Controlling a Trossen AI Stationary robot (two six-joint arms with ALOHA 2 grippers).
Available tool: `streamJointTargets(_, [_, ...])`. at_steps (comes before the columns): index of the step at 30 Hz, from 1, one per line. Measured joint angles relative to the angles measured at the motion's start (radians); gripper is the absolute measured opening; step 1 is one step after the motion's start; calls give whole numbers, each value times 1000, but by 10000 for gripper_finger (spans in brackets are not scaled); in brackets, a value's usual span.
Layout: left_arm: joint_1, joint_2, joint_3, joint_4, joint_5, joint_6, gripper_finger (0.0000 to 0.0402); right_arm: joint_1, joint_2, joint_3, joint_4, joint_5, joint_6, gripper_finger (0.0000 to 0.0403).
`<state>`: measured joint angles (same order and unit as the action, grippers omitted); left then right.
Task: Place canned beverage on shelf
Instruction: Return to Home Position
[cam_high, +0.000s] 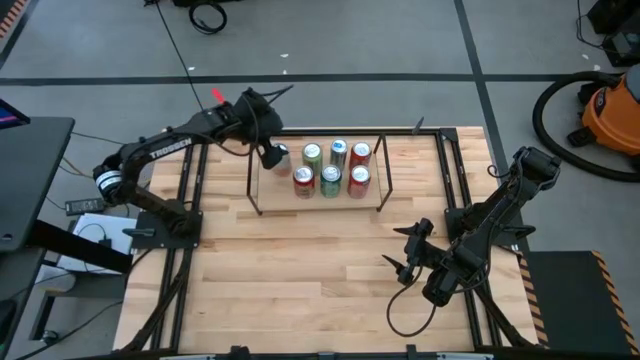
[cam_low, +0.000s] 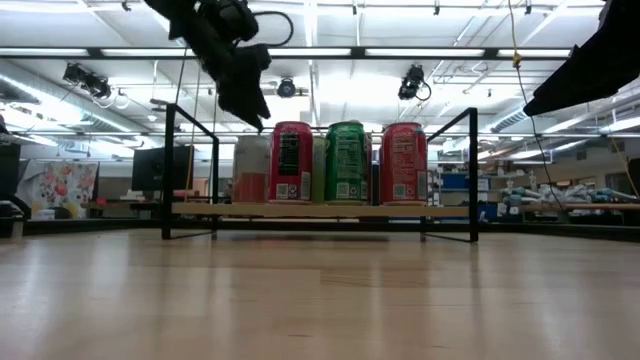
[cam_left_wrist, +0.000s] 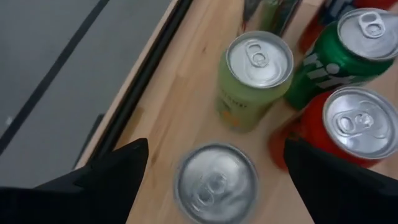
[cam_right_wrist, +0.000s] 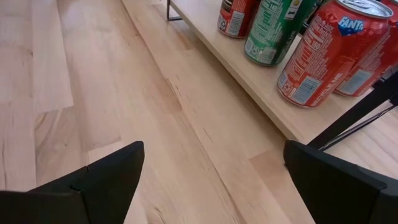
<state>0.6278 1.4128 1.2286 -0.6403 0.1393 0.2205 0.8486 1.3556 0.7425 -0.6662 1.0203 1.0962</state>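
Seven drinks cans stand on the low black-rod shelf with a light wood deck (cam_high: 272, 196) at the 12 o'clock side of the light wooden desk (cam_high: 300, 290), four in the back row and three in front, as seen from overhead. The left claw (cam_high: 270, 150) hangs over the shelf's 9 o'clock end. Its two dark fingers (cam_left_wrist: 115, 171) are spread wide and released, directly above the pale silver-lidded aluminium can (cam_left_wrist: 214, 183) and clear of it. That can stands upright at the deck's 10 o'clock corner, just beside a yellow-green aluminium can (cam_left_wrist: 255, 78) on its 3 o'clock side, with a green aluminium can (cam_left_wrist: 339, 59) and a red silver-lidded can (cam_left_wrist: 348, 124) close by. The right claw (cam_high: 402, 255) sits low at the desk's 4 o'clock, well apart from the shelf, its fingers splayed and grasping nothing. Its wrist camera looks toward the front row, where a red Fanta can (cam_right_wrist: 323, 56) stands nearest. From desk level, red, green and red cans line the shelf's front edge, with the pale can behind them toward 9 o'clock under the left arm. No can shows loose on the bare desk, but the stocking looks unfinished. What appears next is for the left arm to lower to the pale can and close its claw on it.
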Motion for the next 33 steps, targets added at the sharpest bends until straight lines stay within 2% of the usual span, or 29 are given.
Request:
streamJointTargets(9, [-61,30,84,-131,-177,-303,385,-1,0,0,0,-25,-44,396])
streamJointTargets(13, [-62,58,93,-158,-188,-396,385,1,0,0,0,-23,-45,396])
streamJointTargets(22, [-113,116,93,-159,-202,-313,385,15,0,0,1,-15,-44,396])
streamJointTargets(33, [-123,131,105,-180,-232,-301,385,20,0,0,4,0,-44,396])
